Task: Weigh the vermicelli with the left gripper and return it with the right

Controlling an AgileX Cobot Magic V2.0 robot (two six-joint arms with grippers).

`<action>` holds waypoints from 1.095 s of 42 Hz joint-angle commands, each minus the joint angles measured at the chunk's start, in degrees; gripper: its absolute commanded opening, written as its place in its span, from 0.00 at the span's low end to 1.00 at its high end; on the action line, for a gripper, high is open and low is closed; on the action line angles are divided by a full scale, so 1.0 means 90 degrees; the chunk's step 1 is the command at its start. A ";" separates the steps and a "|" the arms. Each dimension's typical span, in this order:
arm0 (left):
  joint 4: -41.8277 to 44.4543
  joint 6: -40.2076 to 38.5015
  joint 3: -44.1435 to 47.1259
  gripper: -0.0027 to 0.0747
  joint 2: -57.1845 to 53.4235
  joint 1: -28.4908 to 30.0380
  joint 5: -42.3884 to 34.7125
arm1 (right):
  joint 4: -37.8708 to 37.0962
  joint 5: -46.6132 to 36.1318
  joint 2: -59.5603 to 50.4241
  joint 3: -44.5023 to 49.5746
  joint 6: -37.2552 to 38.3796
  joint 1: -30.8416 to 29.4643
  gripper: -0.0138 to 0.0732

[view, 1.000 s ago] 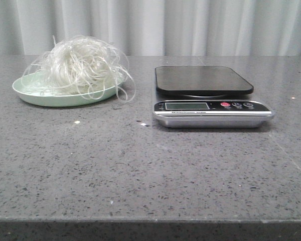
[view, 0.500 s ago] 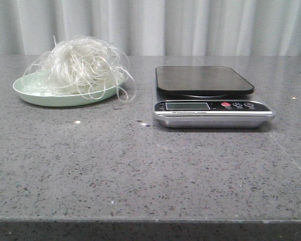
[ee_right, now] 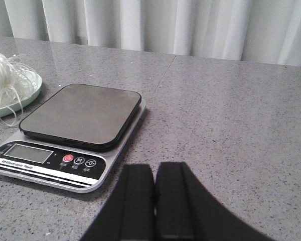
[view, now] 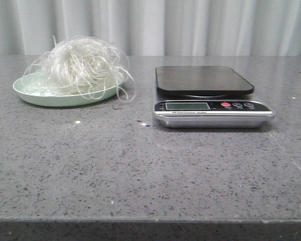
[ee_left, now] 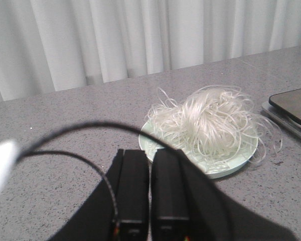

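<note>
The vermicelli [view: 83,65] is a fluffy white tangle piled on a pale green plate [view: 35,95] at the back left of the table. It also shows in the left wrist view [ee_left: 210,118] and at the edge of the right wrist view [ee_right: 5,75]. The kitchen scale [view: 205,80] with its black platform stands to the right, bare; it also shows in the right wrist view [ee_right: 83,114]. My left gripper [ee_left: 149,153] is shut and empty, short of the plate [ee_left: 146,144]. My right gripper [ee_right: 154,168] is shut and empty, beside the scale's right front corner. Neither gripper shows in the front view.
The grey speckled tabletop [view: 140,165] stretches to a front edge near the bottom of the front view. White curtains [view: 165,25] hang behind the table. A black cable [ee_left: 85,125] arcs over the left gripper's fingers. A few loose noodle loops hang over the plate's right rim [view: 125,93].
</note>
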 commanded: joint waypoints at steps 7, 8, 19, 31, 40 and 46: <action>-0.0126 -0.0065 -0.0084 0.21 0.0031 0.0030 -0.0501 | 0.0010 -0.0543 0.0031 -0.0168 -0.0031 -0.0035 0.33; -0.0201 -0.0065 -0.0053 0.21 0.0031 0.0043 -0.0532 | 0.0010 -0.0543 0.0031 -0.0168 -0.0031 -0.0035 0.33; -0.0383 -0.0065 0.0405 0.21 -0.0499 0.0798 -0.0786 | 0.0010 -0.0543 0.0031 -0.0168 -0.0031 -0.0035 0.33; -0.0383 -0.0065 0.1637 0.21 -0.2073 0.1460 -0.0786 | 0.0010 -0.0543 0.0031 -0.0168 -0.0031 -0.0035 0.33; -0.0818 -0.0065 0.2628 0.21 -0.2555 0.1460 -0.1092 | 0.0010 -0.0538 0.0038 -0.0168 -0.0031 -0.0035 0.33; -0.0926 -0.0065 0.2615 0.21 -0.2561 0.1460 -0.0779 | 0.0010 -0.0538 0.0038 -0.0168 -0.0031 -0.0035 0.33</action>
